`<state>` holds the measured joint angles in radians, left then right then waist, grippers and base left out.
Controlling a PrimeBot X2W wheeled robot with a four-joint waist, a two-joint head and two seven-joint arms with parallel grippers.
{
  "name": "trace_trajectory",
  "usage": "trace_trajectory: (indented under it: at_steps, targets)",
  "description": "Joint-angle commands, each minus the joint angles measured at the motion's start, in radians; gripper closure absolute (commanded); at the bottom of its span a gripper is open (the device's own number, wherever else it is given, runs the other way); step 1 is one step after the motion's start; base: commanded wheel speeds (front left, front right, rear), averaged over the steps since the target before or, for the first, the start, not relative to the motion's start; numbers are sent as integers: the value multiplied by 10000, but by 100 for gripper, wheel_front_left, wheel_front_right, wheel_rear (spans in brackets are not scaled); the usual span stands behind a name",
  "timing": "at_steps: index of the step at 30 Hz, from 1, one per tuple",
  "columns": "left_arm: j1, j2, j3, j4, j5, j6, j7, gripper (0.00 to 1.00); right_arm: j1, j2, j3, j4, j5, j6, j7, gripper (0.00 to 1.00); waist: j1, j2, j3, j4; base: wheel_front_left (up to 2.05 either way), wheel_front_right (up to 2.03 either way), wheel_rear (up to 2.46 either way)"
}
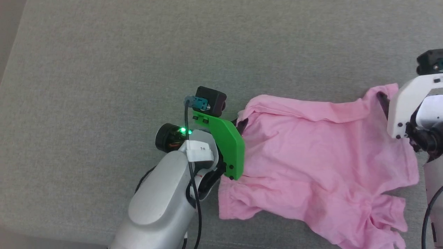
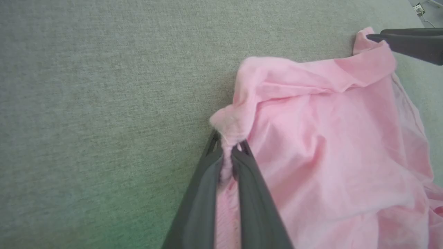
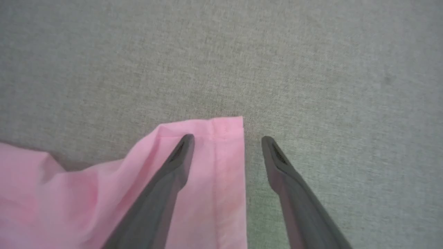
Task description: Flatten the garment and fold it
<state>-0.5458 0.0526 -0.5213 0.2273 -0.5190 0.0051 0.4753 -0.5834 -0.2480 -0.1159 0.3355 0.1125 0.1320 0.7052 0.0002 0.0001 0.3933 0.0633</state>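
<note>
The garment point(image 1: 311, 148) is a light pink cloth lying crumpled and partly spread on a grey fabric surface, its lower right part bunched. My left gripper point(image 1: 240, 123) sits at the cloth's upper left corner, behind a green bracket. In the left wrist view the left gripper point(image 2: 228, 152) is shut on a pinched wad of the garment point(image 2: 328, 145). My right gripper point(image 1: 382, 100) is at the upper right corner. In the right wrist view it point(image 3: 226, 140) stands open astride the hemmed corner of the garment point(image 3: 69, 200), one finger over cloth, the other over bare surface.
The grey fabric surface point(image 1: 104, 86) stretches wide to the left and beyond the cloth. Its edge runs along the far left and bottom left of the head view. The right arm's dark finger point(image 2: 408, 45) shows at the top right of the left wrist view.
</note>
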Motion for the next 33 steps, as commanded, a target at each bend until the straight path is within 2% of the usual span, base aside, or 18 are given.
trace_trajectory:
  at_steps: [1, 6, 7, 8, 9, 10, 14, 19, 24, 30, 33]
  targets:
    - [141, -13, -26, -100, -13, 68, 9, 100, -150, -111, 133, 202, -120, -13, 221, 0, -2, -1, 316, 310, 0, 0, 0]
    - [156, -9, -51, -225, -53, 120, -30, 100, -167, -261, 534, 558, -57, -13, 871, 0, -2, -1, 402, 370, 0, 0, 0]
    - [158, -3, -46, -223, -61, 126, -51, 100, -149, -277, 606, 617, 60, -13, 1061, 42, -2, -1, 388, 360, 0, 0, 0]
    - [161, 4, -36, -215, -70, 129, -82, 100, -139, -290, 676, 622, 191, -13, 1199, 75, -2, -1, 355, 336, 0, 0, 0]
    - [163, 11, -25, -205, -77, 132, -110, 100, -142, -314, 742, 580, 291, -13, 1245, 83, -2, -1, 318, 310, 0, 0, 0]
    - [165, 22, -11, -188, -87, 132, -146, 100, -141, -365, 813, 523, 409, -13, 1299, 100, -2, -1, 256, 274, 0, 0, 0]
    - [173, 45, 165, -150, -216, 109, -431, 100, -133, -488, 1057, 119, 965, -13, 1266, 100, -2, -1, -125, 113, 0, 0, 0]
    - [34, 153, 1029, -237, -654, 209, -1299, 100, -610, -569, 1512, -959, 2354, -13, 1041, 100, -2, -1, -921, -305, 0, 0, 0]
    - [-977, 811, 1623, 55, -533, 154, -1455, 100, -1757, -870, 1985, -1542, 2615, -13, 833, 100, -2, -1, -1345, -534, 0, 0, 0]
    - [-2877, 1635, 1964, 1223, -139, 21, -1222, 100, -3519, -1292, 2863, -1090, 2339, -13, 709, 100, -2, -1, -1348, -713, 0, 0, 0]
    - [-3956, 1925, 2047, 1873, 125, 39, -1183, 100, -4535, -1091, 2773, -478, 2224, -13, 467, 100, -2, -1, -1128, -805, 0, 0, 0]
